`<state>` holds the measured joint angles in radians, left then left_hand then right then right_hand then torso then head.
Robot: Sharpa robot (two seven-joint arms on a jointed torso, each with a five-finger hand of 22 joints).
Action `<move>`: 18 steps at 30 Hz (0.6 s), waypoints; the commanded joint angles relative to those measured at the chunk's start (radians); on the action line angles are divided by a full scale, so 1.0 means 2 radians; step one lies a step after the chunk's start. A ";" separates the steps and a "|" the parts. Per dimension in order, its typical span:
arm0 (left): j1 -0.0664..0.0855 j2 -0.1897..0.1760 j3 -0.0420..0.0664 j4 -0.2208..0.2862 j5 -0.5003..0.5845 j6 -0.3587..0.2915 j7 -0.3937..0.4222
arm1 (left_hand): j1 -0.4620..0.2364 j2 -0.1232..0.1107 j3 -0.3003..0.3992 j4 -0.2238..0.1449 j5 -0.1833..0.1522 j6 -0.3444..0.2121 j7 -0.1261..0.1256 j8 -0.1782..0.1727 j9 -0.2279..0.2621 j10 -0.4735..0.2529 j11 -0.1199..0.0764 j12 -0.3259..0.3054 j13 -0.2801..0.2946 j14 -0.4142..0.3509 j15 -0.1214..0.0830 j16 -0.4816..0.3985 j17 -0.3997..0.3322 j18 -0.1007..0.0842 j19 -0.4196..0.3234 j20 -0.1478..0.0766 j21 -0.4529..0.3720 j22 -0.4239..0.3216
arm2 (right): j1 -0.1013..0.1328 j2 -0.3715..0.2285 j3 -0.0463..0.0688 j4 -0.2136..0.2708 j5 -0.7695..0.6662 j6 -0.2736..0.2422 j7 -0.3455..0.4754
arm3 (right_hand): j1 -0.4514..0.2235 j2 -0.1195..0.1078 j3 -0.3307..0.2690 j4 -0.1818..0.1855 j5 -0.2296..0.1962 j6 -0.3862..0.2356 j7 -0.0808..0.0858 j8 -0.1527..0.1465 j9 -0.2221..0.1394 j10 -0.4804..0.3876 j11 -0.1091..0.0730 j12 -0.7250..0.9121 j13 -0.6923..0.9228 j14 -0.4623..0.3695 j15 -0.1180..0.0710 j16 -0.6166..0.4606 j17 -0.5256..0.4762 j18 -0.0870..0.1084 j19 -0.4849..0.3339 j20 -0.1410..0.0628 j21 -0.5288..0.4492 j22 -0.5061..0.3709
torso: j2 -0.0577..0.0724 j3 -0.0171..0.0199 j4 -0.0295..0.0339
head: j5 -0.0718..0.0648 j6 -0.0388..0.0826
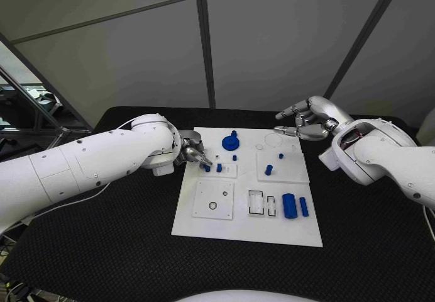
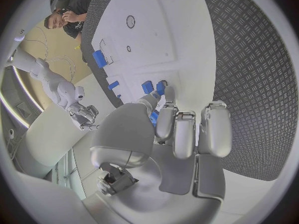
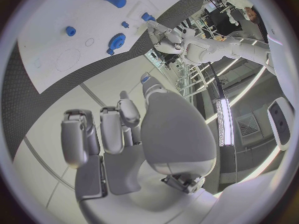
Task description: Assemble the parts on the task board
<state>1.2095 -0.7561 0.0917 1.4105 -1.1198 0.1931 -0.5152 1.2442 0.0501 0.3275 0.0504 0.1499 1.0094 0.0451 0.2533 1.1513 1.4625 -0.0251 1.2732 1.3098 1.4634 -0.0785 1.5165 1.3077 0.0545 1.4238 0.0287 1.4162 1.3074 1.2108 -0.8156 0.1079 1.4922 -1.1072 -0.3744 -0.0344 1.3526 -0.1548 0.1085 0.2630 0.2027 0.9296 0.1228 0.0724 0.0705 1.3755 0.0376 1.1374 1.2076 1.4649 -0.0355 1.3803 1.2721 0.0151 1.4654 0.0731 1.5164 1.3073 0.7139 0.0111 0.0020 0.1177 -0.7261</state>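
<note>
In the head view the task board [image 1: 246, 217] lay in the middle of the black table [image 1: 109, 251], with the blue parts on it: a gear [image 1: 231, 142] near its far edge, small pegs [image 1: 219, 167] at its left edge, a taller peg [image 1: 268, 169] further right, and two cylinders [image 1: 295, 206] toward its near right corner. The left hand [image 1: 194, 153] hovered over the board's left edge, fingers curled down beside the small pegs; it seemed to grip one. The right hand [image 1: 308, 123] hung above the table beyond the board's far right corner, fingers loosely spread, holding nothing.

The left wrist view showed the left hand's fingertips [image 2: 168, 95] apparently holding a blue peg above the board.

The right wrist view showed the right hand [image 3: 124, 129] empty, fingers apart, clear of the board, and the gear [image 3: 116, 40] from the far side.
</note>
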 commanded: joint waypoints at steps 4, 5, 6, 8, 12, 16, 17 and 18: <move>-0.001 -0.001 -0.001 0.003 -0.011 0.019 0.000 | -0.006 0.001 0.071 -0.076 0.000 0.002 -0.001 0.003 0.002 0.007 -0.002 0.002 0.074 0.046 -0.003 0.001 0.102 0.000 0.003 0.001 0.003 0.031 | 0.001 0.000 0.000 0.000 0.000 0.003 0.006 | -0.002 0.002 0.002 0.000 -0.002 0.004 -0.001 -0.003 -0.001 -0.001 -0.001 0.002 0.001 0.021 -0.003 -0.002 0.000 0.002 0.031 -0.002 -0.001 0.098 | 0.000 0.0000 -0.0002 | 0.000 -0.001; -0.001 -0.001 -0.001 0.003 -0.011 0.019 0.000 | -0.006 0.001 0.071 -0.076 0.000 0.002 -0.001 0.002 0.002 0.007 -0.002 0.002 0.073 0.046 -0.003 0.001 0.103 0.000 0.003 0.001 0.003 0.031 | 0.001 0.000 0.000 0.000 0.000 0.003 0.006 | -0.002 0.002 0.002 0.000 -0.002 0.004 -0.001 -0.003 -0.001 -0.001 -0.001 0.002 0.001 0.021 -0.003 -0.002 0.000 0.002 0.031 -0.002 -0.001 0.098 | 0.000 0.0001 0.0000 | 0.000 -0.001; -0.001 -0.001 -0.001 0.003 -0.012 0.018 0.000 | -0.006 0.001 0.071 -0.076 0.000 0.002 -0.001 0.002 0.002 0.007 -0.002 0.002 0.073 0.046 -0.003 0.001 0.103 0.000 0.003 0.001 0.003 0.031 | 0.001 0.000 0.000 0.000 0.000 0.003 0.006 | -0.002 0.002 0.002 0.000 -0.002 0.004 -0.001 -0.003 -0.001 -0.001 -0.001 0.002 0.001 0.021 -0.003 -0.002 0.000 0.002 0.031 -0.002 -0.001 0.098 | 0.000 0.0001 0.0001 | 0.000 -0.001; -0.001 -0.001 -0.001 0.003 -0.014 0.017 0.001 | -0.006 0.001 0.071 -0.076 0.000 0.002 -0.001 0.002 0.002 0.007 -0.002 0.002 0.073 0.046 -0.003 0.001 0.103 0.000 0.003 0.001 0.003 0.031 | 0.001 0.000 0.000 0.000 0.000 0.004 0.006 | -0.002 0.002 0.002 0.000 -0.002 0.004 -0.001 -0.003 -0.001 -0.001 -0.001 0.002 0.001 0.021 -0.003 -0.002 0.000 0.002 0.031 -0.002 -0.001 0.098 | 0.000 0.0001 0.0001 | 0.000 -0.001; -0.001 0.000 -0.001 0.003 -0.020 0.012 0.002 | -0.006 0.001 0.072 -0.077 0.000 0.002 -0.001 0.002 0.002 0.007 -0.001 0.003 0.074 0.046 -0.003 0.001 0.103 0.000 0.003 0.001 0.003 0.031 | 0.001 0.000 0.000 0.000 0.000 0.004 0.006 | -0.002 0.002 0.002 0.000 -0.002 0.004 -0.001 -0.003 -0.001 -0.001 -0.001 0.002 0.000 0.021 -0.003 -0.002 0.000 0.002 0.031 -0.002 -0.001 0.098 | 0.000 0.0001 0.0002 | 0.000 0.000; -0.001 0.001 -0.001 0.002 -0.029 0.009 0.007 | -0.006 0.001 0.072 -0.078 0.000 0.002 -0.001 0.002 0.003 0.007 -0.001 0.003 0.074 0.046 -0.003 0.002 0.103 0.000 0.004 0.001 0.004 0.032 | 0.001 0.001 0.000 -0.001 0.000 0.004 0.006 | -0.002 0.003 0.002 0.000 -0.002 0.004 -0.001 -0.003 -0.001 -0.001 -0.001 0.001 0.000 0.021 -0.003 -0.002 0.000 0.002 0.031 -0.002 0.000 0.098 | 0.000 0.0004 0.0000 | 0.001 0.000; -0.001 0.002 -0.001 0.002 -0.032 0.009 0.008 | -0.006 0.001 0.072 -0.078 0.000 0.002 -0.001 0.002 0.003 0.007 -0.001 0.003 0.074 0.046 -0.003 0.002 0.103 0.000 0.004 0.001 0.004 0.032 | 0.001 0.001 0.000 -0.001 0.000 0.004 0.006 | -0.002 0.003 0.002 0.000 -0.002 0.004 -0.001 -0.003 -0.001 -0.001 -0.001 0.001 0.000 0.021 -0.003 -0.002 0.000 0.002 0.031 -0.002 0.000 0.098 | 0.000 0.0004 0.0000 | 0.001 0.000; -0.001 0.002 -0.001 0.002 -0.034 0.008 0.008 | -0.006 0.001 0.072 -0.078 0.000 0.002 -0.001 0.002 0.003 0.007 -0.001 0.003 0.074 0.046 -0.003 0.002 0.103 0.000 0.004 0.001 0.004 0.032 | 0.001 0.001 0.000 -0.001 0.000 0.004 0.006 | -0.002 0.003 0.002 0.000 -0.002 0.004 -0.001 -0.003 -0.001 -0.001 -0.001 0.001 0.000 0.021 -0.003 -0.002 0.000 0.002 0.031 -0.002 0.000 0.098 | 0.000 0.0005 -0.0002 | 0.000 0.000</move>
<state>1.2089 -0.7557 0.0915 1.4129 -1.1562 0.2066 -0.5123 1.2336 0.0501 0.3387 0.0336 0.1495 1.0111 0.0468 0.2525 1.1547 1.4641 -0.0265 1.2732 1.3107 1.4634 -0.0783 1.5165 1.3077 0.0545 1.4238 0.0287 1.4200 1.3074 1.2106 -0.8146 0.1078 1.4903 -1.1072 -0.3718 -0.0330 1.3526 -0.1548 0.1085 0.2630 0.2027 0.9297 0.1228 0.0724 0.0704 1.3754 0.0376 1.1374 1.2075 1.4649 -0.0355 1.3803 1.2720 0.0151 1.4654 0.0731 1.5164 1.3073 0.7139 0.0112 0.0024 0.1187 -0.7260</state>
